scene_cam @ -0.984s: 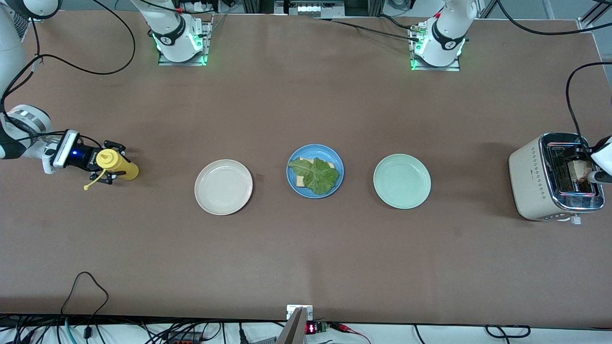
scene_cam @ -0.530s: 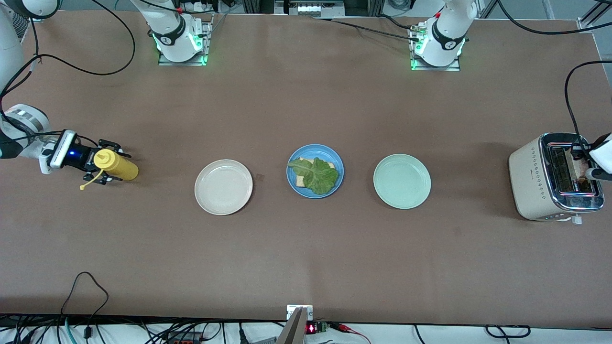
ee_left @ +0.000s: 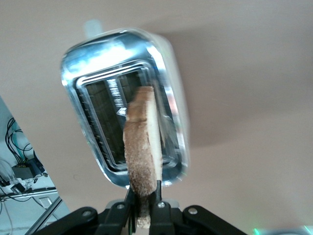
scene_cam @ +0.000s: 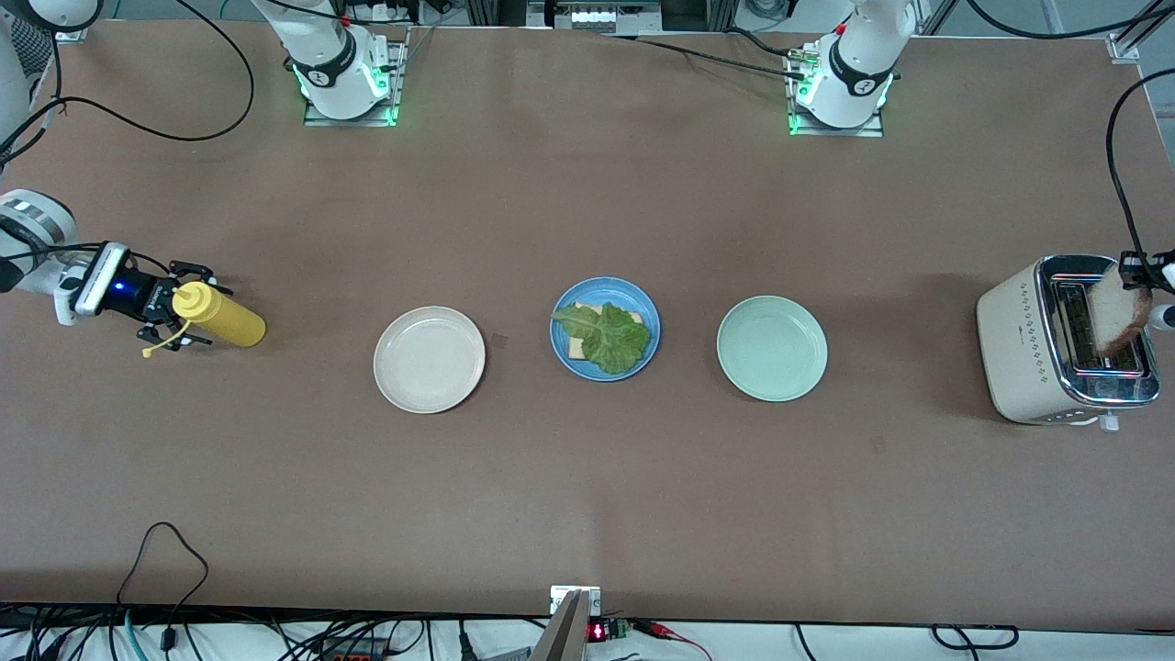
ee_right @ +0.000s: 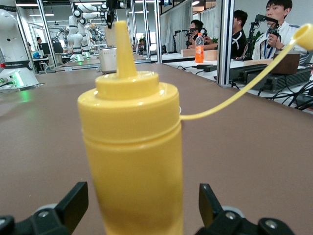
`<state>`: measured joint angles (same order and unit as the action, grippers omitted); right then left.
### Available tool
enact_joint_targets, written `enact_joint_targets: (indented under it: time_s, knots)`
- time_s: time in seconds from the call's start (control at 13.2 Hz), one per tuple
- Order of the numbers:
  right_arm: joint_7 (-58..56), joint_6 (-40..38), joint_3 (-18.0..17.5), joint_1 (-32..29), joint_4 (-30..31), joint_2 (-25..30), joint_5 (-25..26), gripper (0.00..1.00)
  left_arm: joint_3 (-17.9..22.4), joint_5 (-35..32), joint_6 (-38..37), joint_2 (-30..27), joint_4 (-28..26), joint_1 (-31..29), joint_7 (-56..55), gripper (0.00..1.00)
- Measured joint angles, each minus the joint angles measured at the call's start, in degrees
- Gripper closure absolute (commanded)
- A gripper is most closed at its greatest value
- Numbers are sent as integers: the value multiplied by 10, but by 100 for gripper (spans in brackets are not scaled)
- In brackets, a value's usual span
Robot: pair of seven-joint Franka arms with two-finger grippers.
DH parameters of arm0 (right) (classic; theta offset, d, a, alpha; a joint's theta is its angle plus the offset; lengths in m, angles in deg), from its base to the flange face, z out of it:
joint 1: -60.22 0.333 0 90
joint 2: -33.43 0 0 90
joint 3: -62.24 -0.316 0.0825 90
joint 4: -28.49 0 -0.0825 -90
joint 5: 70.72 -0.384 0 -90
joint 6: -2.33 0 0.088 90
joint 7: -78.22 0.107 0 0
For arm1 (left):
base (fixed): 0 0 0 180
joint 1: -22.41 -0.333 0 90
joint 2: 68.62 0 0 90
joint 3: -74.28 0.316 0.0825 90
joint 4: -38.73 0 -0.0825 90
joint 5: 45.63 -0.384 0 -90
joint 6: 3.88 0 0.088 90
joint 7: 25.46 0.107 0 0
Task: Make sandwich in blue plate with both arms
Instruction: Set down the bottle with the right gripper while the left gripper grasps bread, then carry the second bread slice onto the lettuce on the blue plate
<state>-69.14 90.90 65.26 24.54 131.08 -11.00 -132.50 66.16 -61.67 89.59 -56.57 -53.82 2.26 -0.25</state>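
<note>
Over at the left arm's end of the table, the left gripper [ee_left: 143, 215] pinches a toasted bread slice [scene_cam: 1120, 308] above the toaster [scene_cam: 1028, 349]. The blue plate [scene_cam: 562, 353] sits mid-table between a beige plate [scene_cam: 429, 359] and a mint-green plate [scene_cam: 771, 348], holding a bread slice [scene_cam: 576, 347] under a lettuce leaf [scene_cam: 608, 338]. At the right arm's end, the right gripper [scene_cam: 174, 317] stands spread around a yellow squeeze bottle [scene_cam: 220, 317].

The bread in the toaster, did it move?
Yes. The bread slice came up out of the toaster slot; the left hand, shut on it, holds it above the toaster.
</note>
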Motion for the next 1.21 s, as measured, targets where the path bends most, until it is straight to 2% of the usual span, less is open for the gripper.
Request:
enact_joint_targets:
  time_s: [0.15, 0.38, 0.53, 0.61, 0.83, 1.21]
  knots:
    - [0, 1, 0, -14, -4, 0, 23, 0, -77, 0, -83, -4, 44, 3, -10, 99]
    - [24, 1, 0, -37, -55, 8, 95, 0, -208, 18, -132, 0, 60, 8, -128, 99]
    - [73, -3, 0, -42, -96, 26, 146, 0, -271, 99, -134, 17, 58, 14, -236, 99]
    - [98, -5, -2, -42, -108, 42, 166, 0, -286, 154, -122, 30, 57, 19, -282, 99]
    - [186, -16, -9, -34, -118, 104, 220, 0, -291, 310, -33, 83, 55, 31, -362, 99]
    - [415, -16, -12, 49, -140, 216, 317, 0, -292, 456, 138, 188, 53, 101, -372, 100]
